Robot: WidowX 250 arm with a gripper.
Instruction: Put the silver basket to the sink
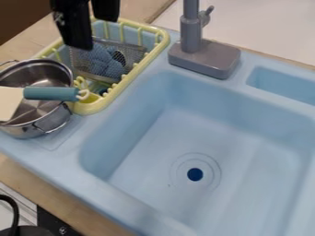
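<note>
Currently, the silver mesh basket (85,63) sits in the yellow dish rack (141,66), near the hand (96,33), fingers spread; grasp, lift and placement into the sink (141,138) remain outstanding.

I see the silver basket (84,62), fine wire mesh, at the upper left of the frame inside the yellow rack (161,44); bluish lumps (113,69) show at it, though I can't tell its exact tilt. My sink (148,143) is pale blue, a deep rounded basin from centre to lower right, with a dark round drain.
</note>
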